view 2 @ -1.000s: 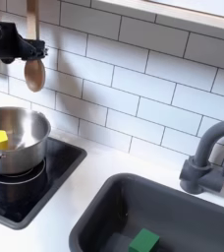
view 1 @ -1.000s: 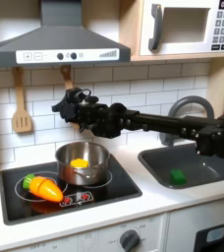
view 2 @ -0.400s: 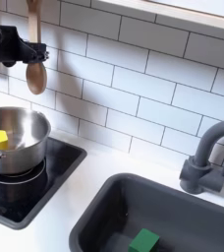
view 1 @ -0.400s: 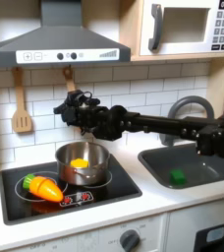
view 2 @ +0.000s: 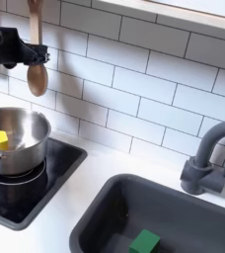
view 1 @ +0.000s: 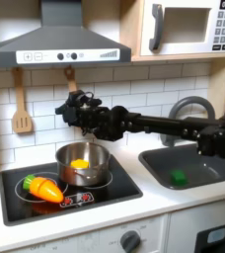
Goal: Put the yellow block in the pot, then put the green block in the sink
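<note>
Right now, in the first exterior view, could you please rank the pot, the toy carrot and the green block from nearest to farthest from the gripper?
1. The pot, directly below the gripper, on the stove.
2. The toy carrot, lower, toward the first exterior view's left, beside the pot.
3. The green block, far toward the first exterior view's right, in the sink.

Arm stretched out level, hand raised.
The black arm (view 1: 154, 124) is extended from the first exterior view's right toward its left; the hand (view 1: 73, 106) is held aloft, its finger state unclear.
</note>
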You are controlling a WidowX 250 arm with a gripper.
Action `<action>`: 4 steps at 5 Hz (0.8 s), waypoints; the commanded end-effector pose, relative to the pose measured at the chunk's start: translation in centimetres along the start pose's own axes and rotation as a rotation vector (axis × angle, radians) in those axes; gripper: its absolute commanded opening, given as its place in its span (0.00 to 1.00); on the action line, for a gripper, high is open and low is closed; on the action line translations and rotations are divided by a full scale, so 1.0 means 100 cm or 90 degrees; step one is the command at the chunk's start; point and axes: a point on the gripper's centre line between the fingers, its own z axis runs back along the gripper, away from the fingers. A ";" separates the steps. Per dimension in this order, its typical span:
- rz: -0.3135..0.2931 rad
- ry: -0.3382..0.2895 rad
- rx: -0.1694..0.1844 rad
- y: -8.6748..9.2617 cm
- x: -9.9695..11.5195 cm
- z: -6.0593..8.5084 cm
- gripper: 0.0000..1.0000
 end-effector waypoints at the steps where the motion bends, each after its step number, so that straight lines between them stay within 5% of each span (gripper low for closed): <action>1: -0.005 -0.014 -0.008 -0.006 0.006 0.001 0.00; 4: 0.007 -0.020 -0.003 -0.003 0.012 -0.003 0.00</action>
